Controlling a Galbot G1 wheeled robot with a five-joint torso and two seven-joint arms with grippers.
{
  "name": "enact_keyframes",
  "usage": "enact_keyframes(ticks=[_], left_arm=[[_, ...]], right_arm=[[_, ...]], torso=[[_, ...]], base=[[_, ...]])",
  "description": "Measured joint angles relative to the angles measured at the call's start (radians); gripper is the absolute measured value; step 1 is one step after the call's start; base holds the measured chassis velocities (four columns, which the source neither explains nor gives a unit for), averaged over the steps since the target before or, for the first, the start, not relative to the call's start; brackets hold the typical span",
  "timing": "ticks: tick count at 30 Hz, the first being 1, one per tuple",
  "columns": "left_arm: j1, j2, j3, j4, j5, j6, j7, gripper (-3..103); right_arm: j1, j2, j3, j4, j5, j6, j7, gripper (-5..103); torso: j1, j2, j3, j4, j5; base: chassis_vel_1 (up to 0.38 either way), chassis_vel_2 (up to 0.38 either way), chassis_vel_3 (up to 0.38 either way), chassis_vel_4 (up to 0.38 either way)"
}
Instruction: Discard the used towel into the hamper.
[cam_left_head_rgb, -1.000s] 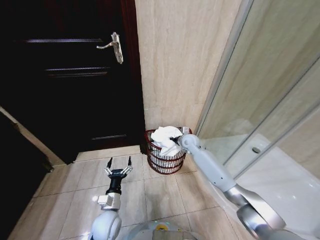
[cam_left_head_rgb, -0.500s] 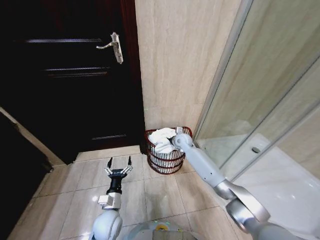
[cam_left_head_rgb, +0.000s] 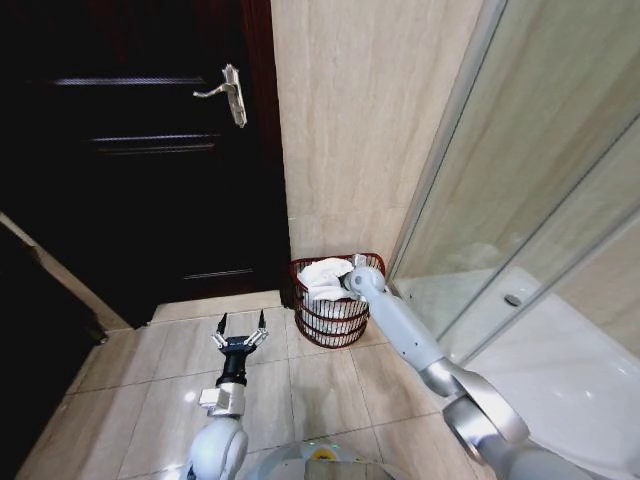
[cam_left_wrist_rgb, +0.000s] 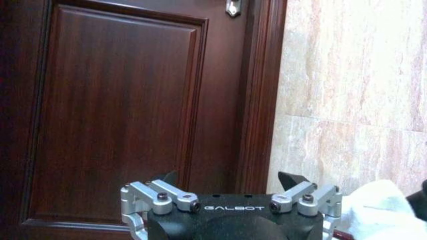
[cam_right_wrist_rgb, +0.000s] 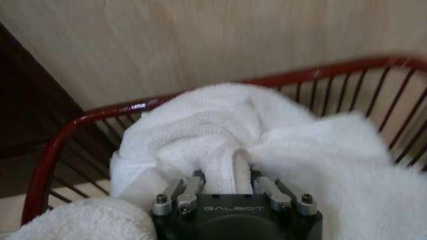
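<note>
The towel (cam_left_head_rgb: 322, 276) is sitting bunched inside the hamper (cam_left_head_rgb: 334, 328), white folds piled up to and a bit over the red rim, in the far corner where the door (cam_left_head_rgb: 130, 150) and tiled wall (cam_left_head_rgb: 350, 120) meet. The right gripper (cam_right_wrist_rgb: 235, 172) is reaching down into the hamper with its jaws opening around a fold of towel. To do this well: let go only with the cloth fully inside the rim, then lift straight up, since the glass shower panel (cam_left_head_rgb: 530, 180) is crowding the right side. The left gripper (cam_left_head_rgb: 240, 332) is hanging near, over open floor tiles (cam_left_head_rgb: 130, 380), jaws spread wide.
</note>
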Motion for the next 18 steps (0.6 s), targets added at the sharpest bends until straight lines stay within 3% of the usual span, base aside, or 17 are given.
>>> enact_keyframes(ticks=[6, 8, 12, 18], left_arm=[[0.004, -0.006, 0.007, 0.006, 0.003, -0.001, -0.001, 100], [0.005, -0.008, 0.013, 0.006, 0.008, -0.001, -0.003, 100], [0.004, -0.012, 0.018, 0.003, 0.013, -0.001, -0.004, 100], [0.016, -0.013, 0.019, -0.001, 0.018, -0.003, -0.005, 100]], right_arm=[[-0.040, -0.054, 0.029, 0.142, -0.024, 0.010, 0.000, 54], [-0.045, -0.078, 0.042, 0.187, -0.022, 0.014, 0.000, 71], [-0.049, -0.097, 0.050, 0.222, -0.017, 0.015, 0.002, 76], [-0.129, -0.170, 0.084, 0.401, -0.005, 0.016, 0.018, 99]], torso=[[0.000, 0.000, 0.000, -0.0003, -0.0001], [0.000, 0.000, 0.000, -0.0004, 0.0000], [0.000, 0.000, 0.000, -0.0002, -0.0001], [0.000, 0.000, 0.000, -0.0003, 0.0000]], base=[[0.000, 0.000, 0.000, 0.000], [0.000, 0.000, 0.000, 0.000], [0.000, 0.000, 0.000, 0.000], [0.000, 0.000, 0.000, 0.000]])
